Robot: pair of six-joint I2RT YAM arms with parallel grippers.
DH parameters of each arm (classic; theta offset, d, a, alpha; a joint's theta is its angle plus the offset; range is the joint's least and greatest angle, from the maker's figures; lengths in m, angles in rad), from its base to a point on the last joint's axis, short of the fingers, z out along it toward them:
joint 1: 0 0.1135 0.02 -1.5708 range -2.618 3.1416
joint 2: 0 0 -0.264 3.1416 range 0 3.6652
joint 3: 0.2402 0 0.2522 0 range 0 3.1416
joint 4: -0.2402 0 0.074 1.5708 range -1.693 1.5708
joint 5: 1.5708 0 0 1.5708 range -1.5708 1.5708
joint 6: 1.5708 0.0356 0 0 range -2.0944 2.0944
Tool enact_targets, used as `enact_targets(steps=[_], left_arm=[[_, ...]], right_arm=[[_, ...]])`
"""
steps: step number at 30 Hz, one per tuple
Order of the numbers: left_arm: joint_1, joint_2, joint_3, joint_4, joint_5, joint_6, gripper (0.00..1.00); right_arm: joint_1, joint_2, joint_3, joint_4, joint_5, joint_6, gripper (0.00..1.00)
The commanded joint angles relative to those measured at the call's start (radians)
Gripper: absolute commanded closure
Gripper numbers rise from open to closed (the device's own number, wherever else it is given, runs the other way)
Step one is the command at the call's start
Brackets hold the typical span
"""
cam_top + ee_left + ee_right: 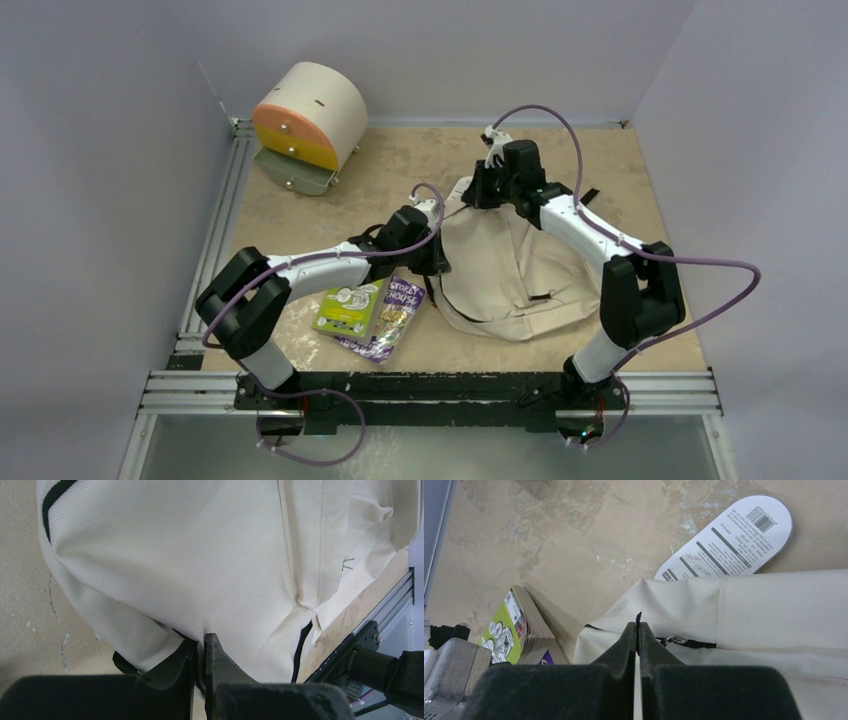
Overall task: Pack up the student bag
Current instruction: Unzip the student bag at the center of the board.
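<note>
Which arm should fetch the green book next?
Probably left: the green book lies beside its forearm, though the left gripper pinches the student bag. The right gripper holds the bag's far edge.

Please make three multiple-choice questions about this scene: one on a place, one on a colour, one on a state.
1. Where does the green book lie, relative to the student bag?
A. inside it
B. to its left
C. on top of it
2. What colour is the student bag?
A. beige
B. blue
C. red
3. How is the left tool?
A. wide open
B. shut on the bag's cloth
C. holding the book
Answers: 1 B, it lies partly on the purple book; 2 A, cream cloth in all views; 3 B, its jaws pinch the cloth.
</note>
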Motion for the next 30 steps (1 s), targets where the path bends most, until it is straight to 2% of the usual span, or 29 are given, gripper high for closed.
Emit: enact_targets(steps=[1,7,12,16,20,25,30], left_arm=[[-0.001,-0.005,0.011,0.049,-0.041,0.025,1.00],[-0.001,-0.050,-0.013,0.019,-0.071,0.031,0.98],[-0.001,-0.125,-0.029,0.006,-0.108,0.060,0.70],[-0.001,-0.201,-0.019,0.007,-0.172,0.127,0.57],[0.000,-0.243,-0.010,0.079,-0.211,0.240,0.54],[0.000,-0.188,0.033,0.192,-0.198,0.395,0.54],[-0.002,-0.111,0.000,0.441,-0.146,0.562,0.55]], right_arm=[[0.015,-0.063,-0.011,0.074,-0.080,0.007,1.00],[0.016,-0.110,-0.051,0.054,0.073,0.030,1.00],[0.015,-0.138,-0.083,0.067,0.120,0.037,1.00],[0.015,-0.151,-0.106,0.083,0.136,0.062,1.00],[0.015,-0.168,-0.116,0.101,0.170,0.101,1.00],[0.007,-0.177,-0.117,0.121,0.208,0.145,1.00],[-0.011,-0.168,-0.101,0.124,0.169,0.184,1.00]])
